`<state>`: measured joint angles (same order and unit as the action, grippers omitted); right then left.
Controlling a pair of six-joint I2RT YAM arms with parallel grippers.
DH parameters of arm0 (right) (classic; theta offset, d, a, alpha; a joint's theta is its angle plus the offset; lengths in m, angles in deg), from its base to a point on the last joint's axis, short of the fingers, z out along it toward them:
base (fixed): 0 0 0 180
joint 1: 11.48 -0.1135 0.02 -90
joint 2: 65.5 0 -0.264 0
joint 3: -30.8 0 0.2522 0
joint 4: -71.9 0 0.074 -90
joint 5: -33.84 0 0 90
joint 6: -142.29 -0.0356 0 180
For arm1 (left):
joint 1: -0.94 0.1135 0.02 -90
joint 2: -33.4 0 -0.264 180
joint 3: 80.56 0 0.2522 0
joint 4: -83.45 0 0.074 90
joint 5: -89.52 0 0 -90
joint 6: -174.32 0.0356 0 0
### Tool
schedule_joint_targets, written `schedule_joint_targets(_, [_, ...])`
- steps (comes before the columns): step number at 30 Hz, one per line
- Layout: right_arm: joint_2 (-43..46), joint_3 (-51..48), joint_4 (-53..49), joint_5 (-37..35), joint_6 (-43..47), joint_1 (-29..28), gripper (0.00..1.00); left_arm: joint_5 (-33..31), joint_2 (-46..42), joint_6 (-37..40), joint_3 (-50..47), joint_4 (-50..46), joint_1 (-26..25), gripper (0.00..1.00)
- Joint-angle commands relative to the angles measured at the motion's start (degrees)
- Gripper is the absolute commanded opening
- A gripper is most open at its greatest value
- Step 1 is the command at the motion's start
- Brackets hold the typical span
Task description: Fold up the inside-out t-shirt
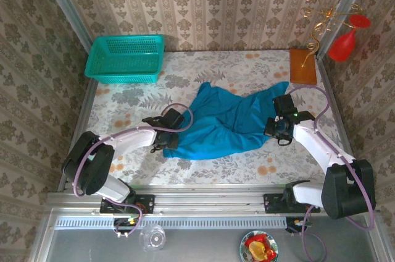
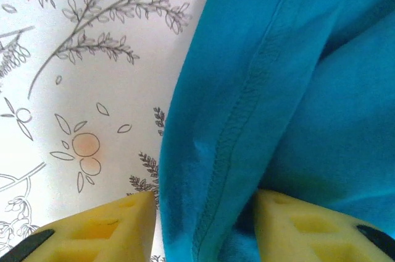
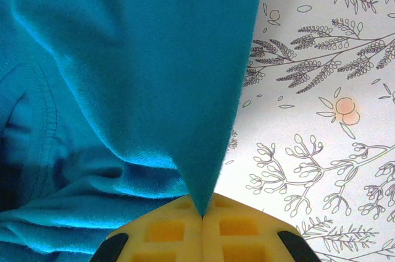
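We see right end effector (image 3: 202, 212) clamped on t-shirt (image 1: 225, 123); left end effector (image 2: 202, 203) parted, loose around its hem.

t-shirt (image 1: 228, 123) centre of table (image 1: 247, 168) | basket (image 1: 126, 58) far left | board (image 1: 302, 66) far right

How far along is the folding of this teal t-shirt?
Done: nothing yet; the t-shirt lies crumpled and unfolded on the table. In hand: the right gripper is shut on a cloth edge; the left gripper stands open astride a seamed edge. Remaining: spreading it flat and every fold.
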<state>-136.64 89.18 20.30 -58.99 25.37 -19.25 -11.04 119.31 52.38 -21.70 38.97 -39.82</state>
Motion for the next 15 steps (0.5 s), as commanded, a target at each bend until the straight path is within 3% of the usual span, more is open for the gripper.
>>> schedule_joint_targets(1, [1.1, 1.7, -2.2, -1.6, 1.0, -0.4, 0.0, -2.0, 0.5, -0.7, 1.2, -3.3, -0.6, 0.42])
schedule_joint_targets(9, [1.2, 1.9, -2.2, -1.7, 1.1, -0.4, 0.0, -3.2, -3.1, -1.1, -1.3, -4.0, 0.1, 0.28])
schedule_joint_targets(15, [1.2, 2.0, -1.6, -2.0, 0.8, -0.4, 0.0, 4.0, -5.8, -0.5, -4.4, 1.9, 3.5, 0.1])
